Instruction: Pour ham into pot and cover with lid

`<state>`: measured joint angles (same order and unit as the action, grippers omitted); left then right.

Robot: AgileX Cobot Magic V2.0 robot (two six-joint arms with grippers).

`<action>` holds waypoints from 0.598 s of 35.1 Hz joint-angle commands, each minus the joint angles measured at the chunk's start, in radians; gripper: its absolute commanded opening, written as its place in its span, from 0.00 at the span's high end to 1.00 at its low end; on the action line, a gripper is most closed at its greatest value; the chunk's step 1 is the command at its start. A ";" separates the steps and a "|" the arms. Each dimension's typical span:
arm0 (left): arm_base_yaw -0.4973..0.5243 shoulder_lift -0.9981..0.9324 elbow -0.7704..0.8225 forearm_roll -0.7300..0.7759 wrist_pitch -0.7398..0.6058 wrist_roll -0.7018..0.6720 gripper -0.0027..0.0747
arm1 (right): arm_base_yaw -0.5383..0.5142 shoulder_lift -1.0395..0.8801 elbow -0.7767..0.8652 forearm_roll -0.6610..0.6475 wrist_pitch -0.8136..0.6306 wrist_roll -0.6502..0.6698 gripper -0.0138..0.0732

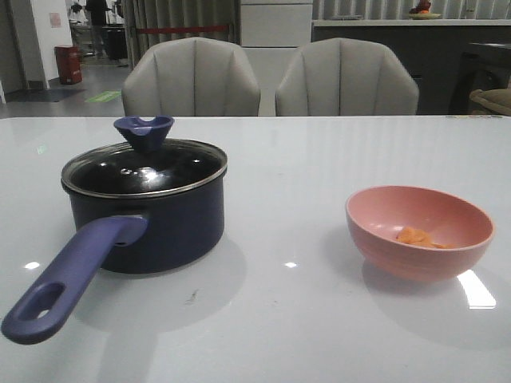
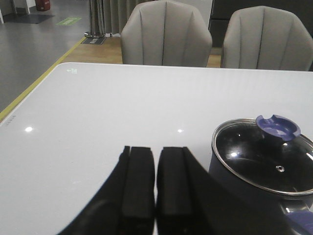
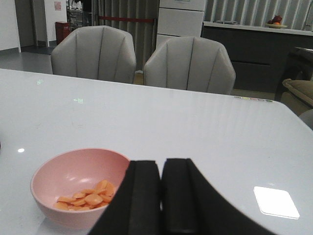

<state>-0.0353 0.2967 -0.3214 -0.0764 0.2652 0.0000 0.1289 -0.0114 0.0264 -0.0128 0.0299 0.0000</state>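
The navy pot point(image 1: 160, 223) stands on the left of the white table, its purplish-blue handle point(image 1: 72, 275) pointing toward the front edge. The glass lid point(image 1: 144, 167) with a dark-blue knob point(image 1: 144, 132) rests on the pot; both also show in the left wrist view point(image 2: 264, 161). The ham point(image 1: 419, 237), thin orange pieces, lies in a pink bowl point(image 1: 419, 231) on the right, also seen in the right wrist view point(image 3: 88, 194). My left gripper point(image 2: 156, 161) is shut and empty, beside the pot. My right gripper point(image 3: 161, 171) is shut and empty, beside the bowl. Neither gripper shows in the front view.
Two grey chairs point(image 1: 192, 80) point(image 1: 347, 80) stand behind the table's far edge. A dark counter point(image 1: 399, 48) lies beyond them. Bare white tabletop point(image 1: 287, 183) lies between pot and bowl.
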 commanded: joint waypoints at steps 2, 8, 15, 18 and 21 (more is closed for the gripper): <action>-0.003 0.020 -0.032 -0.009 -0.074 -0.006 0.64 | -0.006 -0.018 -0.004 -0.007 -0.078 -0.008 0.67; -0.003 0.034 -0.042 -0.009 -0.066 -0.006 0.27 | -0.006 -0.018 -0.004 -0.007 -0.078 -0.008 0.67; -0.003 0.197 -0.188 -0.021 0.073 -0.006 0.18 | -0.006 -0.018 -0.004 -0.007 -0.078 -0.008 0.67; -0.003 0.308 -0.293 -0.050 0.148 -0.006 0.18 | -0.006 -0.018 -0.004 -0.007 -0.078 -0.008 0.67; -0.031 0.425 -0.407 -0.065 0.227 -0.006 0.18 | -0.006 -0.018 -0.004 -0.007 -0.078 -0.008 0.67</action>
<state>-0.0424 0.6256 -0.6144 -0.1126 0.4963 0.0000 0.1289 -0.0114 0.0264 -0.0128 0.0299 0.0000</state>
